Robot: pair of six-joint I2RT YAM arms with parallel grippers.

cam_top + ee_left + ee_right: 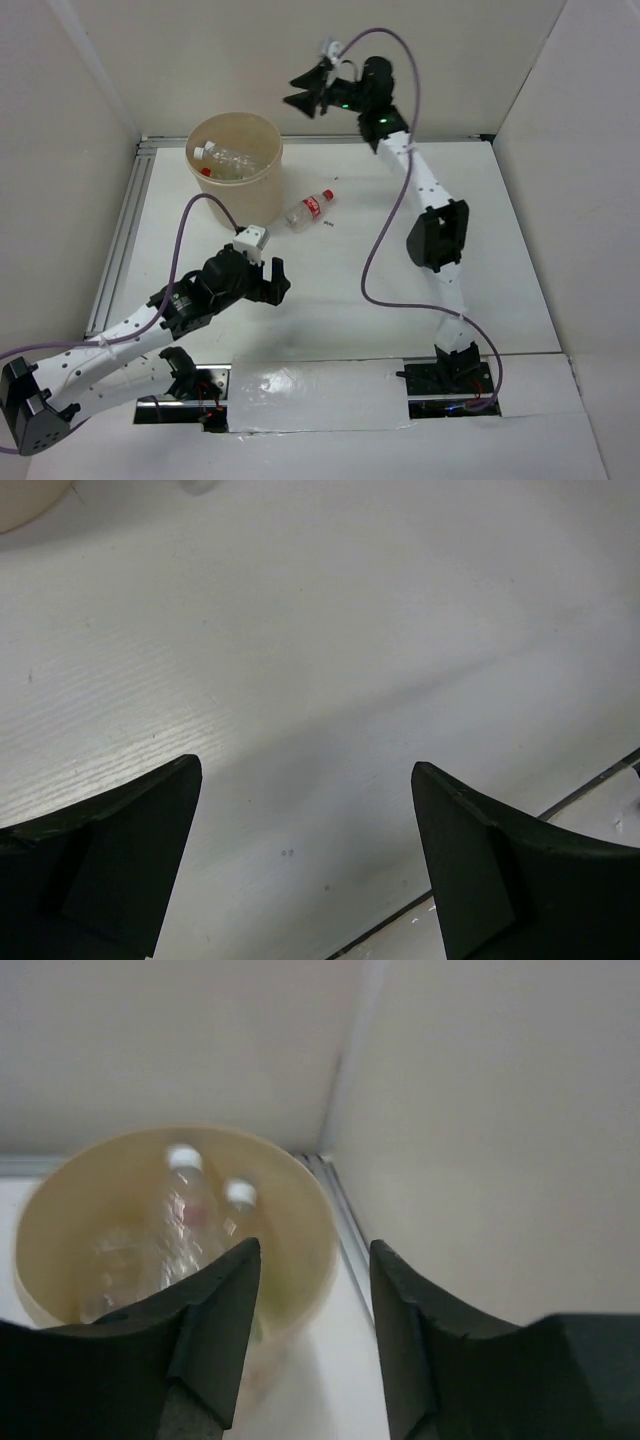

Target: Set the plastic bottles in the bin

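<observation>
Our left fingers stand spread wide and empty, low over the white counter. Our right fingers, also parted and empty, hang high by the back wall. At one o'clock from the left fingers a clear plastic bottle with red cap and red-white label lies on its side, near the large round beige tub at its ten o'clock, which holds other clear bottles. We judge it light, thin-walled, slick, apt to roll; we would pinch across its labelled middle.

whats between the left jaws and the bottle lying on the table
Only bare white table, right up to the red-capped bottle; the top view shows it.
</observation>
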